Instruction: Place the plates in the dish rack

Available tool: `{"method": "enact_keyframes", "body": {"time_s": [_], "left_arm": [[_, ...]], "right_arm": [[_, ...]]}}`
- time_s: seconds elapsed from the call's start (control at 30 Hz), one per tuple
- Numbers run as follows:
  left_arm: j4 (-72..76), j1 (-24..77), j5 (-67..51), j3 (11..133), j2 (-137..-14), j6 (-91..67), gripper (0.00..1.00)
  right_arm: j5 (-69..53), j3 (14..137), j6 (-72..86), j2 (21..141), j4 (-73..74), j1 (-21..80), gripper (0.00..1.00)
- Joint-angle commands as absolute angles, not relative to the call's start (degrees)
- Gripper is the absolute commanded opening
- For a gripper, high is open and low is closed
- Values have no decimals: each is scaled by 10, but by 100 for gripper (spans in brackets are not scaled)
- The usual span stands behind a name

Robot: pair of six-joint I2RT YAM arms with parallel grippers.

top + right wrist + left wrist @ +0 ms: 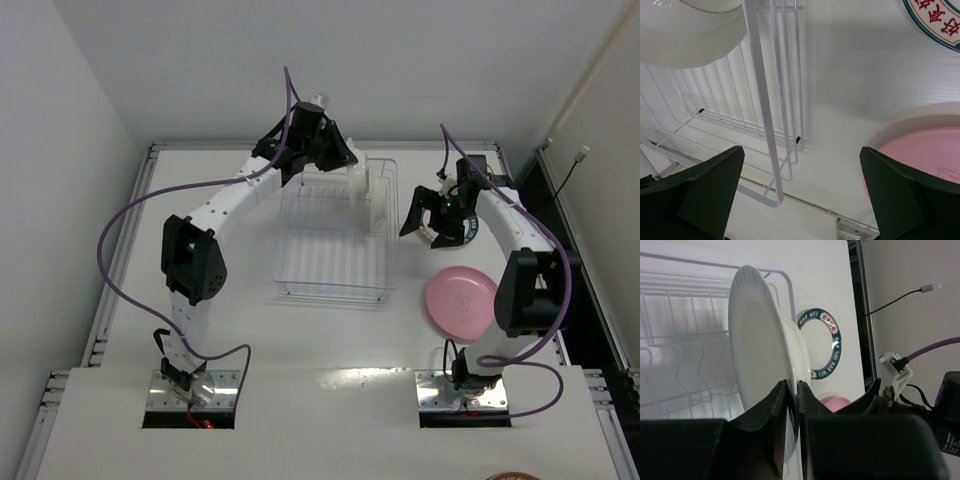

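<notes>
White walls [350,60] close in a white table [250,330], and at its middle sits the wire dish rack [330,293]. A pale, milky-looking plate [760,340] stands on edge over the far right end of the rack, its face turned sideways. The left gripper [791,389] has it by the rim, with the two black fingers [775,410] pinched nearly together and only the thin edge of the plate between them. Seen from the left wrist, the plate rises straight out from the fingertips, with the rack's bent dividers just behind it. I cannot tell whether its far edge rests in a slot.

Right of the rack, flat on the table, lies the plate with the dark teal rim band [466,228]. From the left wrist, its ring shows past the held plate's edge. The right gripper [801,150] hangs well above the table between that plate and the rack's right side. Its fingers are spread as wide as they go and have nothing between them.

The pink plate [460,303] lies flat nearer the arm bases, apart from the rack's near right corner, with the right arm crossing over its right edge in the overhead view. From the right wrist, its rim sits close by the right-hand finger [905,195].
</notes>
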State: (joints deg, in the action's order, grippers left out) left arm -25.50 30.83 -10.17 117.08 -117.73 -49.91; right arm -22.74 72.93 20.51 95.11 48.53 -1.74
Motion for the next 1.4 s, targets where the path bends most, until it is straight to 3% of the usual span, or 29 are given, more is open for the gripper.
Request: {"method": "enact_keyframes", "body": {"time_s": [0.0,0.43,0.73,1.37], "left_arm": [[-192,310,-106,1158,-1119,-512,0],[-195,327,-89,1102,-1124,-512,0],[-363,365,34,1260,-1207,-444,0],[-429,375,125,1226,-1245,-442,0]], "right_arm": [[-236,729,197,938,476,-19,100],[-236,729,197,938,476,-19,100],[-236,729,197,938,476,-19,100],[-236,724,197,938,476,-19,100]]}}
